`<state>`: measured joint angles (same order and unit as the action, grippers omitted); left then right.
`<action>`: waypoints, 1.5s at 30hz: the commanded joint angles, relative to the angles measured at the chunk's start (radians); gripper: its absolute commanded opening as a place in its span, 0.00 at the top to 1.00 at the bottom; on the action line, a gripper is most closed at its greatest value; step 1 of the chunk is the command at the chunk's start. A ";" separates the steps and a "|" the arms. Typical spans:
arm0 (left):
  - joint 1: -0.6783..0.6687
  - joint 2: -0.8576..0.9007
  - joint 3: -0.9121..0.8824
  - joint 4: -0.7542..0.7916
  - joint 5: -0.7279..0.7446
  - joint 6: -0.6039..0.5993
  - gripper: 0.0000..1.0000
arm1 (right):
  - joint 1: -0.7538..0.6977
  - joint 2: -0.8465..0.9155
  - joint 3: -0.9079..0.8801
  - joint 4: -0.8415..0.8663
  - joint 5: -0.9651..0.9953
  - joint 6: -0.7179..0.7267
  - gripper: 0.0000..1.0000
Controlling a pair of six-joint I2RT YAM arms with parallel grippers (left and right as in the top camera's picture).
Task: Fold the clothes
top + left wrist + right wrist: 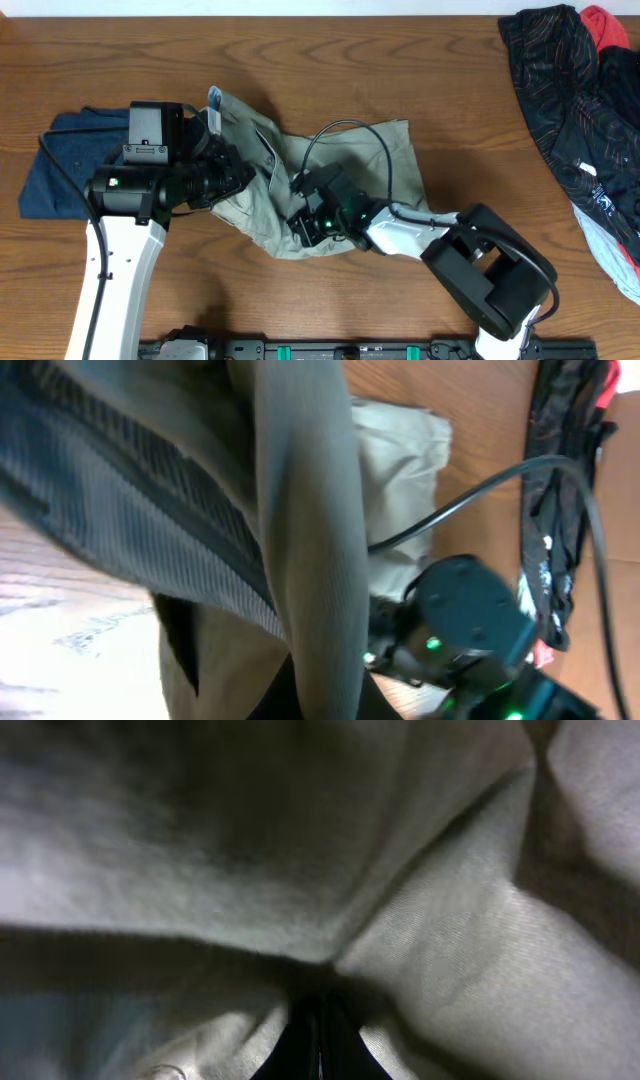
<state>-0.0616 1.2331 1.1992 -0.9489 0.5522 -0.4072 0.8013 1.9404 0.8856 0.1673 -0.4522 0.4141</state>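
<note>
The khaki trousers (375,160) lie bunched in the middle of the table. My left gripper (243,172) is at their left edge, shut on a fold of the khaki cloth, which hangs close across the left wrist view (310,550). My right gripper (303,222) is low at the trousers' front edge. Its fingers (318,1038) are pressed together with khaki cloth (470,970) bunched round them.
A navy denim garment (62,165) lies at the far left, partly under my left arm. A black striped garment (560,70) and a red one (608,28) lie heaped at the right edge. My right arm's cable (350,135) loops over the trousers.
</note>
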 commanded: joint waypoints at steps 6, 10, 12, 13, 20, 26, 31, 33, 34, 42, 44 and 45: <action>0.002 -0.005 0.016 0.014 0.030 -0.016 0.94 | -0.061 -0.118 -0.002 -0.079 -0.001 -0.076 0.96; 0.002 -0.005 0.016 0.006 -0.013 -0.017 0.94 | -0.163 -0.276 -0.001 -0.171 0.000 -0.105 0.90; 0.002 -0.005 0.016 0.003 -0.018 -0.017 0.94 | -0.226 -0.357 -0.001 -0.235 0.001 -0.144 0.89; 0.002 -0.005 0.016 0.003 -0.018 -0.017 0.94 | -0.261 -0.397 -0.001 -0.275 0.008 -0.166 0.88; -0.003 -0.004 0.016 0.004 -0.018 -0.017 0.94 | -0.470 -0.489 -0.003 -0.603 0.254 -0.222 0.91; -0.033 0.009 0.016 0.010 -0.018 -0.018 0.94 | -0.561 -0.412 -0.011 -0.725 0.340 -0.221 0.97; -0.077 0.048 0.016 0.028 -0.018 -0.053 0.94 | -0.561 -0.299 -0.011 -0.721 0.344 -0.220 0.99; -0.097 0.066 0.016 0.044 -0.018 -0.071 0.94 | -0.560 -0.253 -0.011 -0.720 0.344 -0.220 0.99; -0.109 0.077 0.016 0.057 -0.018 -0.088 0.94 | -0.558 -0.232 -0.011 -0.720 0.344 -0.220 0.99; -0.235 0.160 0.016 0.217 -0.018 -0.270 0.93 | -0.525 -0.085 -0.011 -0.718 0.291 -0.175 0.99; -0.277 0.188 0.016 0.266 -0.018 -0.300 0.94 | -0.518 -0.077 -0.011 -0.718 0.267 -0.175 0.99; -0.294 0.201 0.016 0.284 -0.018 -0.312 0.94 | -0.513 -0.077 -0.011 -0.718 0.267 -0.175 0.99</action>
<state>-0.3115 1.4048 1.1992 -0.6956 0.5320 -0.6380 0.2516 1.7565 0.9295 -0.5552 -0.1398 0.2226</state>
